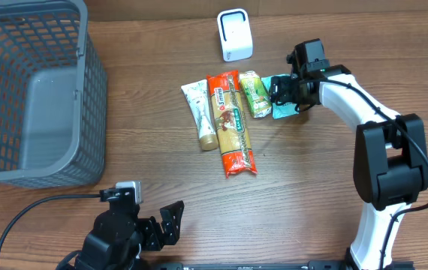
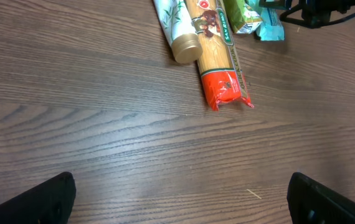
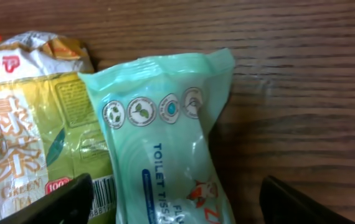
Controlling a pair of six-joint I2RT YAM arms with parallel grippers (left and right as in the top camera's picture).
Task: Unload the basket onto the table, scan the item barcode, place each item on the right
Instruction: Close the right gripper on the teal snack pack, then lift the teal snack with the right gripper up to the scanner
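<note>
Where the right gripper (image 1: pixel 283 96) hangs low at the right end of a row of goods, its fingers (image 3: pixel 59 199) are seen spread wide, one on either side of the teal toilet tissue pack (image 3: pixel 165 137); nothing is clasped between them, and whether either pad touches the wrapper cannot be told; the pack is laid flat on the wooden table (image 1: pixel 311 217), pressed against the green tea packet (image 3: pixel 34 130) at its side; a barcode (image 3: pixel 103 185) is printed on that packet, partly hidden by one finger; the long orange pasta packet (image 1: pixel 231 124) and a white tube (image 1: pixel 203 114) are ranged next in the row; the white scanner (image 1: pixel 235 35) is stood upright behind them, well apart from the tissue pack; a grey basket (image 1: pixel 86 97) is set at the far left; the left gripper (image 1: pixel 170 225) is held at the near edge, its jaws fully parted and nothing between them
</note>
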